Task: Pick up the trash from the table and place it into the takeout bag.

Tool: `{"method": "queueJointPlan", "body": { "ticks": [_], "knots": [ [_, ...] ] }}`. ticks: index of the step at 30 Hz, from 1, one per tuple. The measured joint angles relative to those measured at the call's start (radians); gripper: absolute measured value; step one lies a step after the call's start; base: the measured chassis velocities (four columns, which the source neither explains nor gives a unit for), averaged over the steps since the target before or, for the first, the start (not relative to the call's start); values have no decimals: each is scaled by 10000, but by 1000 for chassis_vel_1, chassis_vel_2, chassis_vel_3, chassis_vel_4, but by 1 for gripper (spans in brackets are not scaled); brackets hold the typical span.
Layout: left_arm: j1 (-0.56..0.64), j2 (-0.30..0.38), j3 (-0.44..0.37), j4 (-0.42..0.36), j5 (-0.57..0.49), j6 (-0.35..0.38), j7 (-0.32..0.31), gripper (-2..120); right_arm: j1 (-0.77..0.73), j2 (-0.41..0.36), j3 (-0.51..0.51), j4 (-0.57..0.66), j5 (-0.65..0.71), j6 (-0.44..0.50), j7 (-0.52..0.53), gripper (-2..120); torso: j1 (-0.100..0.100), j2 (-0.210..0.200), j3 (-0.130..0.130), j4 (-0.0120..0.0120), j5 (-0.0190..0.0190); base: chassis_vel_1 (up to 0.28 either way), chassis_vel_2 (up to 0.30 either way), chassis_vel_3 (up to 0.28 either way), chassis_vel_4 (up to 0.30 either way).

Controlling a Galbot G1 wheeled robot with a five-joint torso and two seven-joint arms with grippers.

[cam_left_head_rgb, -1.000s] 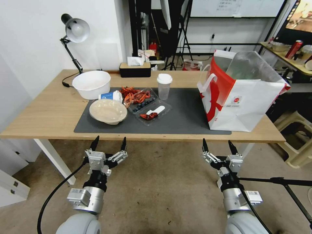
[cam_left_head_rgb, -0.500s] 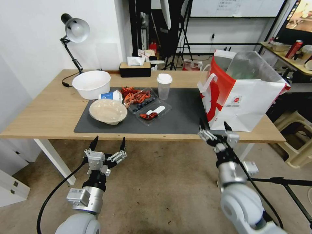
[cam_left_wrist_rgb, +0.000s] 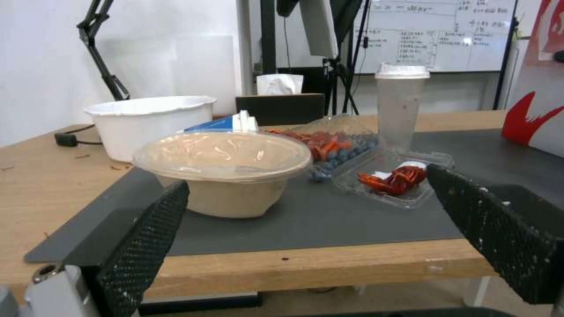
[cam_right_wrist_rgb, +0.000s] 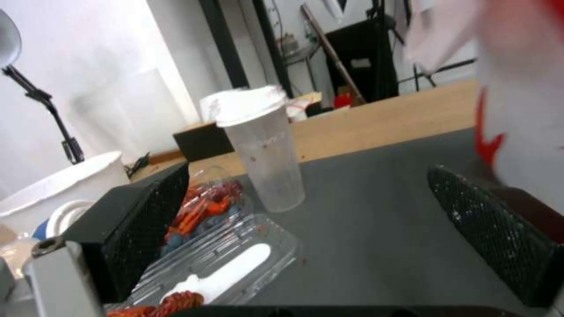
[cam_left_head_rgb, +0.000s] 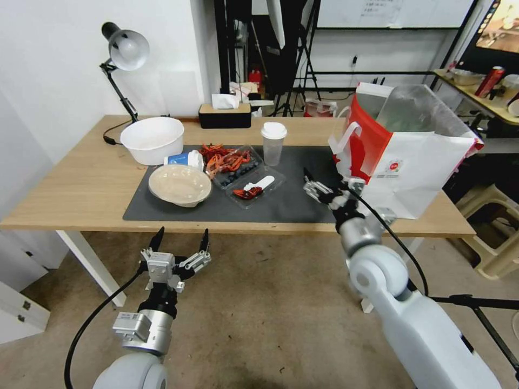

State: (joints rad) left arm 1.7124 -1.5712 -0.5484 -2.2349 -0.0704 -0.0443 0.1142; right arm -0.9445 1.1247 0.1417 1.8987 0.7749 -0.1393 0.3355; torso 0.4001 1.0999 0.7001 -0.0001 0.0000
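My right gripper [cam_left_head_rgb: 331, 186], jaws apart, hovers over the surface [cam_left_head_rgb: 81, 183] at two o'clock. My left gripper [cam_left_head_rgb: 181, 243], jaws apart too, waits in front of its edge. All the trash [cam_left_head_rgb: 216, 167] remains outside the takeout bag [cam_left_head_rgb: 411, 162].

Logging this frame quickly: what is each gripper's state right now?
Left gripper: open, empty, in front of the table edge.
Right gripper: open, empty, over the mat beside the takeout bag.

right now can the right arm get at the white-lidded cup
Probably yes. The right end effector is open over the mat, and bare mat lies between it and the white-lidded cup; the takeout bag stands off to its other side.
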Motion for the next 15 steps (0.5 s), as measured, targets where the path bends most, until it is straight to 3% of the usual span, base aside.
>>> {"method": "queueJointPlan", "body": {
  "ticks": [15],
  "knots": [
    [-26, -8, -99, 122, -3, -15, -5, 100, 3410, 626, -1953, -3413, 303, -165, -71, 100, 0, 0, 0, 1, -2, 0, 0, 0, 0]
  ]
}}
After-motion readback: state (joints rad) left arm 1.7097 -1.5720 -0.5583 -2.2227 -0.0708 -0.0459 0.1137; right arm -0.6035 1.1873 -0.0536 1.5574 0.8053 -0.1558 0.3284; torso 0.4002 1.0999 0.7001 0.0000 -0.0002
